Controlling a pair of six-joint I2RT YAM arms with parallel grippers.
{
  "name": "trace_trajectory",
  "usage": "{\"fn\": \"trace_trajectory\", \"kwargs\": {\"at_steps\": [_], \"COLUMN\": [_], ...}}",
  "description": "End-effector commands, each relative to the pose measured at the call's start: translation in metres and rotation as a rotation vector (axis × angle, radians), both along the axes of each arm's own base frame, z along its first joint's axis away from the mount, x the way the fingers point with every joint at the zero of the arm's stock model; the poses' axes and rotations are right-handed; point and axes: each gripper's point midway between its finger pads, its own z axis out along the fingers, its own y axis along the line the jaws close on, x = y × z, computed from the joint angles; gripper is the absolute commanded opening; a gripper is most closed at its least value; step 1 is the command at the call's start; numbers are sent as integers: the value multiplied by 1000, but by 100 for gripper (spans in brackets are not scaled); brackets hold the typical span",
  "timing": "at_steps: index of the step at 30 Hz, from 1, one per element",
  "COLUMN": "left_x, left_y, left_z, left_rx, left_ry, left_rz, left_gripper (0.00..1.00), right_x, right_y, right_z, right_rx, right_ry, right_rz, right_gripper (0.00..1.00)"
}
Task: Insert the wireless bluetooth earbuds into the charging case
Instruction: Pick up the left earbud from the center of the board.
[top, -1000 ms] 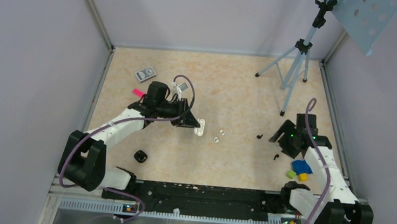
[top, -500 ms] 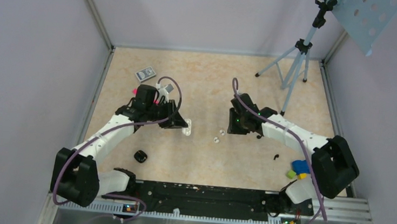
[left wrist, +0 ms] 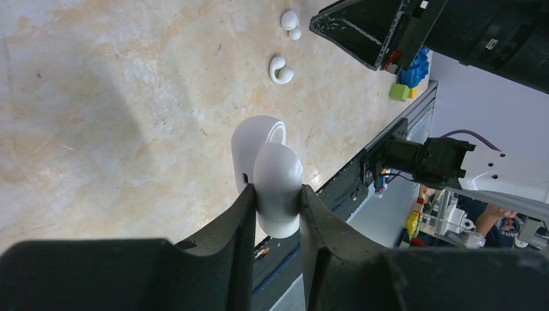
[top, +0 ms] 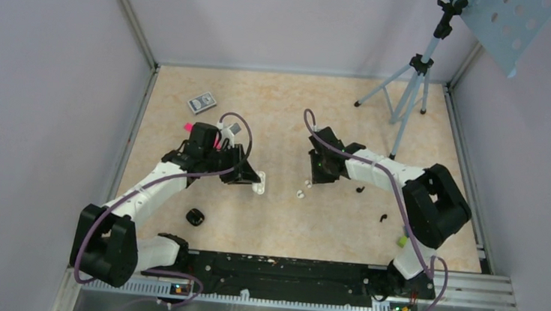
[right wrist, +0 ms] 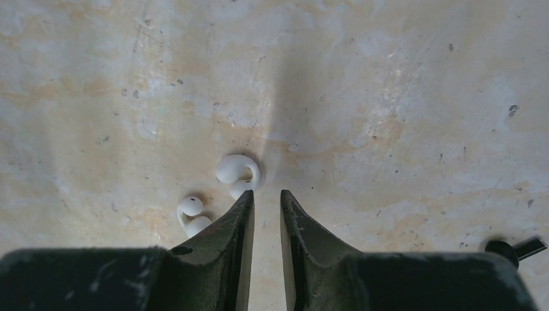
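Two white earbuds (right wrist: 237,173) lay loose on the worktop (top: 291,112), outside any case.
Nearest the arm bases sat a black case (top: 194,217) and one of the two black earbuds (top: 383,217). Farther in, the white earbuds, each curled like a hook, rested side by side. One lay just beside the right pincer (right wrist: 265,197), whose jaws stood narrowly apart with nothing between them. The left pincer (left wrist: 277,194) clenched the white charging case (left wrist: 259,139), its long axis pointing out past the fingertips.
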Motion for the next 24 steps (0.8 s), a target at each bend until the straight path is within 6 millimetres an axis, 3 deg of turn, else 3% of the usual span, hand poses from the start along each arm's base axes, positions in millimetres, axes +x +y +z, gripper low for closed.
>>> {"fn": "trace_trajectory", "kwargs": {"at_steps": [1, 14, 24], "left_x": [4, 5, 5], "left_y": [-2, -4, -5], "left_z": [9, 8, 9], "left_rx": [-29, -36, -42], "left_ry": [-43, -39, -36], "left_rz": [-10, -16, -20], "left_gripper": [5, 5, 4], "right_x": [15, 10, 6], "right_y": [14, 26, 39], "right_z": [6, -11, -10], "right_rx": [21, 68, 134], "right_ry": [-39, 8, 31], "right_rz": [33, 62, 87], "right_gripper": [21, 23, 26]}}
